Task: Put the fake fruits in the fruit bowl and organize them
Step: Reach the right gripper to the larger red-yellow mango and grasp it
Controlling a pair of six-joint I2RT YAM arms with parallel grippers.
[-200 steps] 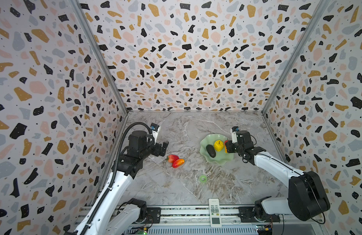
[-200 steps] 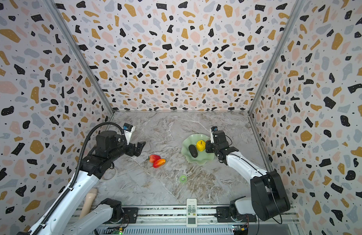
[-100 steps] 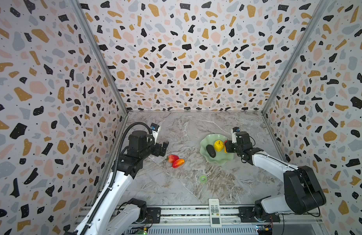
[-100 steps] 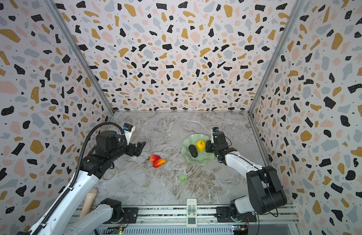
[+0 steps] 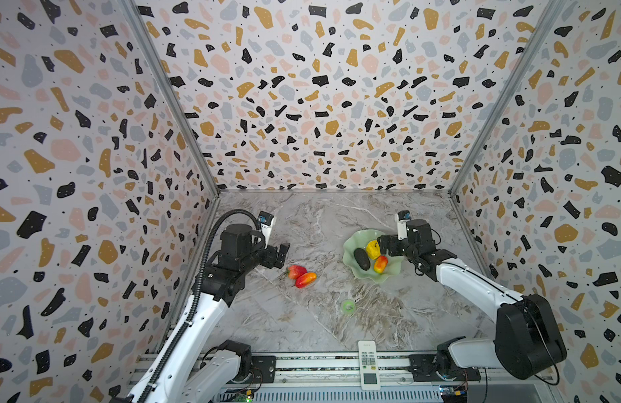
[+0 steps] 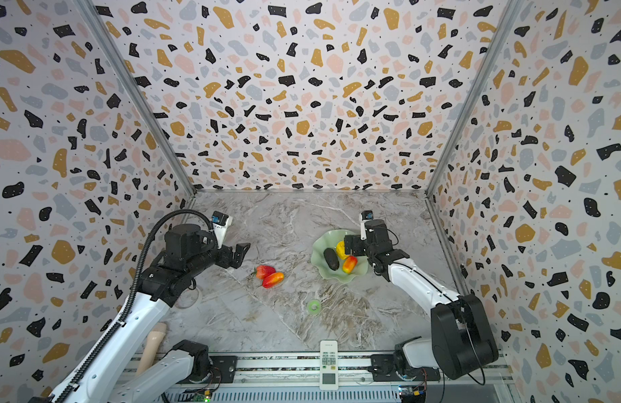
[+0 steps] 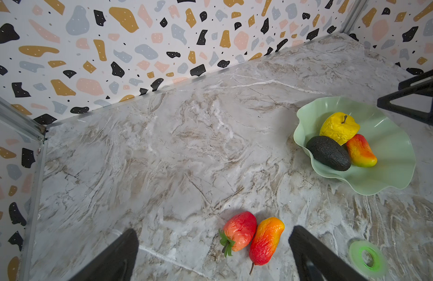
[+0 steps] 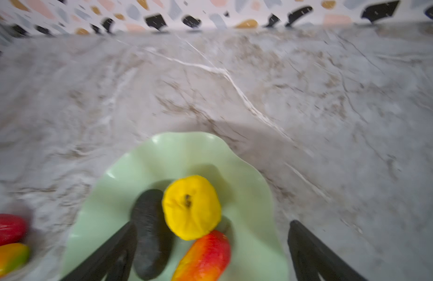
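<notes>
**Fruit bowl** [image 5: 389, 273]: stands on the table [image 5: 319, 223], right of centre in both top views. It holds three fruits: the lumpy yellow fruit [image 5: 372, 248] on the far side, the dark oval fruit [image 5: 361, 259] on the left, and one red-orange elongated fruit [image 5: 380, 264] on the near side. They are bunched together, with the yellow one touching both others (the left wrist view shows this most clearly).

**Outside the bowl:** two fruits. The strawberry [image 5: 296, 271] and the second red-orange elongated fruit [image 5: 306, 279] lie side by side, touching, on the bare table. They are left of the bowl and well apart from it.

**Right tool** [image 5: 382, 245]: positioned over the bowl's right side, next to the yellow fruit. Its fingers stand wide apart and grip nothing. In the right wrist view the bowl fruits lie below and between them. That view is blurred, so it cannot be determined whether one finger brushes the dark oval.

**Left tool** [image 5: 280, 256]: above the table, just beside the strawberry on its left. Its fingers are spread wide with nothing in them. In the left wrist view the two loose fruits appear between the fingertips.

**Other items:** a small green ring [image 5: 348, 306] lies on the table nearer the front. A white remote control [image 5: 367, 363] rests on the front rail [image 5: 312, 364].
</notes>
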